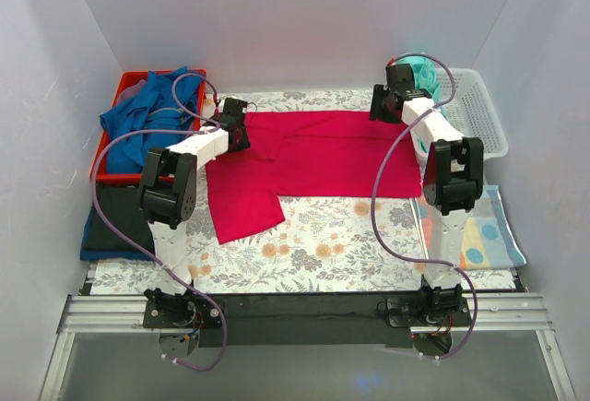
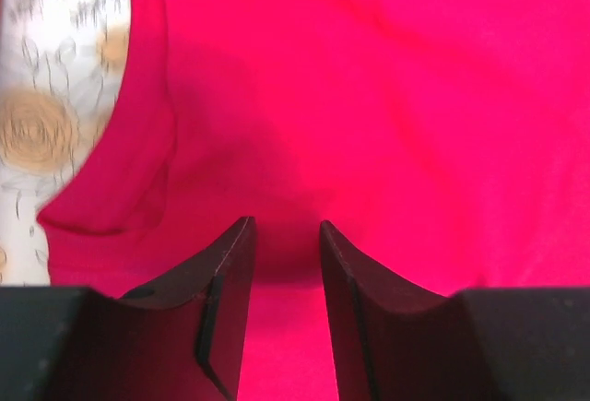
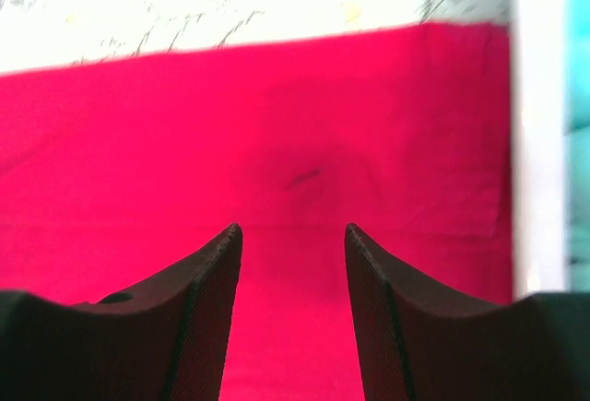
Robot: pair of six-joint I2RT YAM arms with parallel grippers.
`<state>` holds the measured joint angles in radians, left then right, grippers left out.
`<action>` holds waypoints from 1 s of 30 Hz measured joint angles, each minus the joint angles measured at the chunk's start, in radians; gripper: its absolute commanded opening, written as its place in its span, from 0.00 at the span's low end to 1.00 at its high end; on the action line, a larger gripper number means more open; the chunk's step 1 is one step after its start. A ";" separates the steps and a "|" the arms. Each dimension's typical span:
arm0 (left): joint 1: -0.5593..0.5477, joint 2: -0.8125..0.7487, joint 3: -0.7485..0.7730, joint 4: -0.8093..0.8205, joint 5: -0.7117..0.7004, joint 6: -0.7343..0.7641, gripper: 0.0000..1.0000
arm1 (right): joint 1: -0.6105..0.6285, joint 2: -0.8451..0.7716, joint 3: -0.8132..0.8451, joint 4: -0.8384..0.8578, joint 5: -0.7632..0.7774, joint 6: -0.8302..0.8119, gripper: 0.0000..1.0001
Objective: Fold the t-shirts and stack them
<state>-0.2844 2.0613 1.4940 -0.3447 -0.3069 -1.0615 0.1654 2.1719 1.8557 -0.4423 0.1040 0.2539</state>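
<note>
A crimson-pink t-shirt [image 1: 323,157] lies spread flat across the middle of the table, one sleeve [image 1: 244,212] pointing toward the near left. My left gripper [image 1: 237,129] hovers at the shirt's far left corner. In the left wrist view [image 2: 286,226] its jaws stand apart over the pink cloth [image 2: 369,97]. My right gripper [image 1: 385,106] is at the far right corner. In the right wrist view [image 3: 293,228] its jaws are open over the shirt [image 3: 277,124] near its far hem. A teal t-shirt [image 1: 427,71] sits in the white basket. A black folded tee [image 1: 115,212] lies on a blue one [image 1: 92,246] at the left.
A red bin [image 1: 129,80] at the back left holds crumpled blue shirts [image 1: 152,115]. A white basket [image 1: 479,115] stands at the back right. A spotted patchwork cloth [image 1: 479,230] lies at the right. A floral tablecloth [image 1: 350,235] covers the table, with white walls around it.
</note>
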 measured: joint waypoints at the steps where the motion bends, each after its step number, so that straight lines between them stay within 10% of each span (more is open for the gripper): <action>1: 0.000 0.000 -0.007 -0.003 0.000 -0.002 0.32 | 0.005 -0.007 -0.010 -0.001 -0.002 0.001 0.54; 30: 0.067 0.041 0.045 0.023 0.020 -0.009 0.34 | 0.179 -0.016 -0.105 -0.012 -0.012 0.012 0.52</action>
<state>-0.2173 2.1025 1.5394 -0.3222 -0.2871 -1.0706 0.3447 2.1555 1.7504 -0.4541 0.0917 0.2661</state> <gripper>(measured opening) 0.328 0.525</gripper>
